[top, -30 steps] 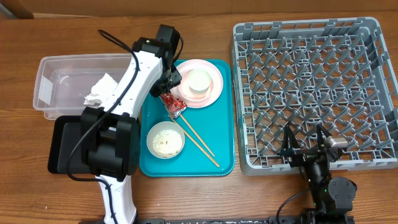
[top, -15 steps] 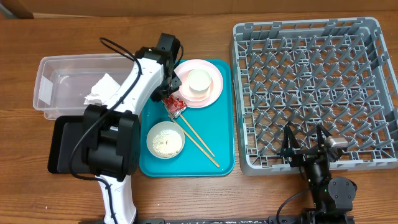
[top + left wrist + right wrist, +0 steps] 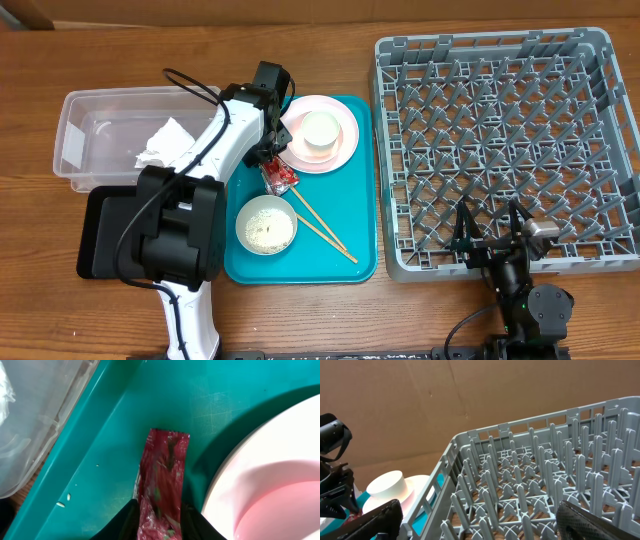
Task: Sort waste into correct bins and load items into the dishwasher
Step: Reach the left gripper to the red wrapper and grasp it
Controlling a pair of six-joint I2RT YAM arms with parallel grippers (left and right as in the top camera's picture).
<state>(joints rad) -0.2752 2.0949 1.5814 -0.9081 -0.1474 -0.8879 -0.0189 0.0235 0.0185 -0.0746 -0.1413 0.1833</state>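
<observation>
Left gripper [image 3: 159, 516] straddles the small red wrapper [image 3: 164, 467], lying on the teal plastic tray [image 3: 362, 210] just near-left of the pale pink round plate [image 3: 347, 150]. Right gripper [image 3: 488, 228], near right: jaws released, spread wide.

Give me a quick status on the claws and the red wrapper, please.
Left claw straddling red wrapper on teal tray, grip unconfirmed. Right claw open at dish rack edge. Pink plate close beside wrapper.

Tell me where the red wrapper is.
Overhead, left of centre: the red wrapper lies on the teal tray beside the pink plate, between the left gripper's fingers.
</observation>
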